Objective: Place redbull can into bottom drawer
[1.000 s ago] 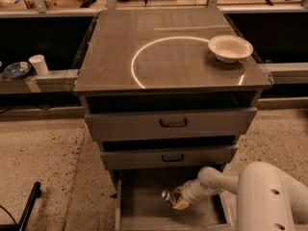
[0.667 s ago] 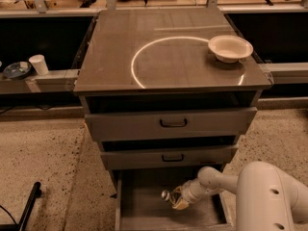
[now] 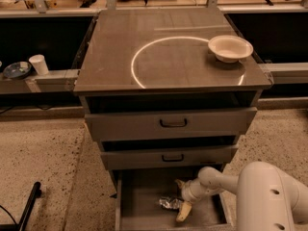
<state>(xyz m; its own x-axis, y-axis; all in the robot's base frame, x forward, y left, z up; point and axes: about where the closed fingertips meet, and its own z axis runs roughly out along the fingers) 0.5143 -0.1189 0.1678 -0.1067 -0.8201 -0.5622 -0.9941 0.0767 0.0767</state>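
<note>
The bottom drawer (image 3: 139,211) stands pulled out, low and near in the scene; the redbull can (image 3: 168,203) lies on its side on the drawer floor, near the middle; the claw (image 3: 181,198) reaches in from the right, its fingers spread apart, the near finger (image 3: 183,212) just beside the can; a white bowl (image 3: 230,47) sits on the bench (image 3: 144,37) at its far right.
</note>
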